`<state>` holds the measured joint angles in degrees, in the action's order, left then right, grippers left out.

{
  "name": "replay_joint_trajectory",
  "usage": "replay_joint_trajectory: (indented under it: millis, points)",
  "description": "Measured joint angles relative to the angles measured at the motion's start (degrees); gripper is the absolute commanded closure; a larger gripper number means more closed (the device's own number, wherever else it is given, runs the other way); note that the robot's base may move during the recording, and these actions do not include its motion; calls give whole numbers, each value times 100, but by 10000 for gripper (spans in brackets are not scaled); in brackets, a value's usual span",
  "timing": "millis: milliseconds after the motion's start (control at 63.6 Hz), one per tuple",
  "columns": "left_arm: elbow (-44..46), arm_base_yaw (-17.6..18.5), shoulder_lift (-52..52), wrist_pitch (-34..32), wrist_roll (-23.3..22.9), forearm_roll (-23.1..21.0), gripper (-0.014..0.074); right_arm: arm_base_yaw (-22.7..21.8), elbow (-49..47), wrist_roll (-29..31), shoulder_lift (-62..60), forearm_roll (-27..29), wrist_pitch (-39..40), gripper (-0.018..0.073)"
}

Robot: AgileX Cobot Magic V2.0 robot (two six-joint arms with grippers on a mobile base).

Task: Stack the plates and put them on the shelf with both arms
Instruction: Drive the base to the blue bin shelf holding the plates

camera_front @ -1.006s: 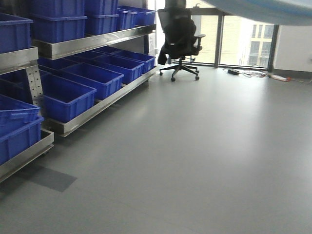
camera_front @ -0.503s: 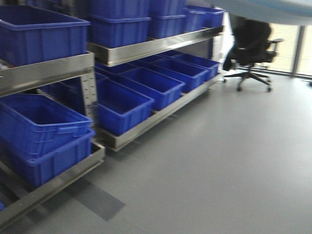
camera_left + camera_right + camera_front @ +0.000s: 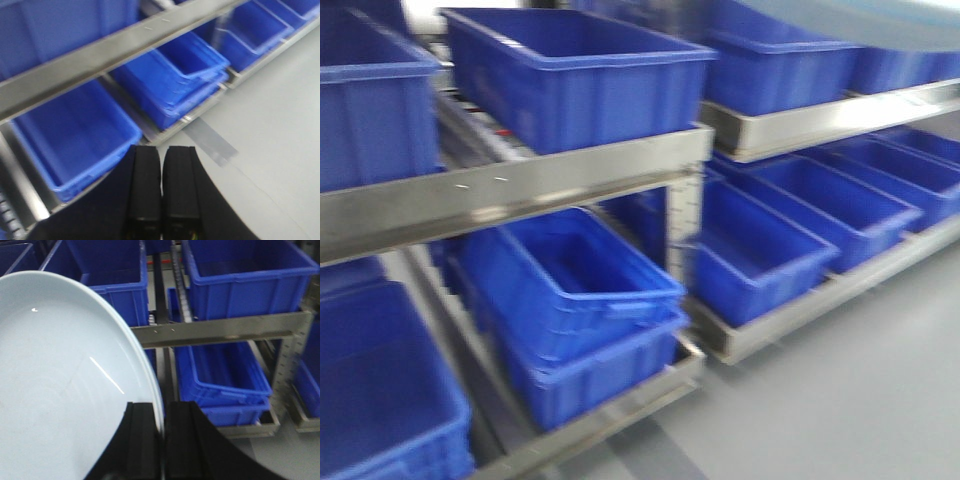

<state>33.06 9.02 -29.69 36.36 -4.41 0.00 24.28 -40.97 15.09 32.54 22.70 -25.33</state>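
Before the shelf (image 3: pixel 520 190) of crates (image 3: pixel 570 70), your right gripper (image 3: pixel 163 440) pinches the plate (image 3: pixel 60 390) rim. Your left gripper (image 3: pixel 161 185) is clenched on nothing.

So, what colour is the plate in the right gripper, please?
The plate is plain pale blue-white; the right wrist view shows it best.

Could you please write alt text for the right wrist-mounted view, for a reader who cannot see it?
The right gripper is shut on the rim of a large pale blue-white plate that fills the left of the frame. Beyond it, the steel-railed shelf holds blue crates on two levels.
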Motion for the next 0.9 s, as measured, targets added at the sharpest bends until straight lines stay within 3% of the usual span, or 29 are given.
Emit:
replay_joint_trajectory:
  millis: [896]
  points:
    - [0,0,0,0,0,0,512,0,0,0,0,0,0,502]
